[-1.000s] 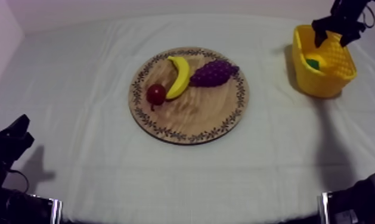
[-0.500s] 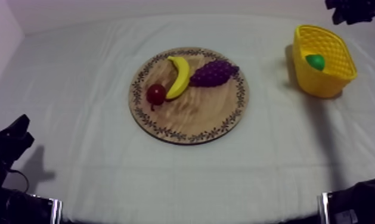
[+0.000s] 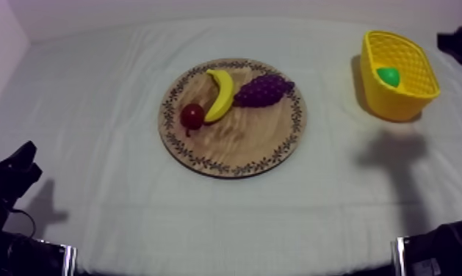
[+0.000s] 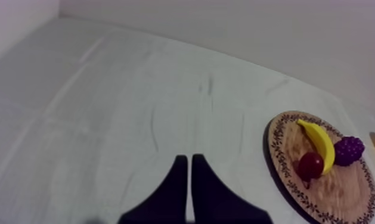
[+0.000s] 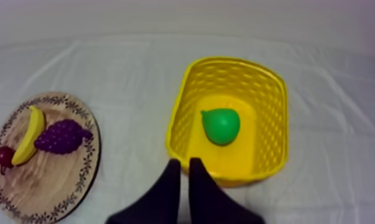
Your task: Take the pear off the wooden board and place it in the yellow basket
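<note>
The green pear [image 3: 388, 75] lies inside the yellow basket [image 3: 396, 104] at the table's far right. My right arm [image 3: 460, 44] is a dark shape at the edge beyond the basket. In the right wrist view my right gripper [image 5: 184, 161] hangs above the basket's [image 5: 237, 61] near rim, fingers together as an empty wedge, with the pear [image 5: 220, 125] on the basket floor beyond them. The round wooden board [image 3: 241, 143] sits mid-table. My left gripper [image 3: 15, 172] rests low at the left, its fingers [image 4: 189, 157] shut on nothing.
On the board lie a banana [image 3: 220, 94], a bunch of grapes [image 3: 263, 89] and a small red fruit [image 3: 192, 116]. The right wrist view has the board [image 5: 40, 184] left of the basket. Bare cloth lies between board and basket.
My right gripper stood open over the basket a second ago. It has since lifted away toward the right edge and shut. The pear stays in the basket.
</note>
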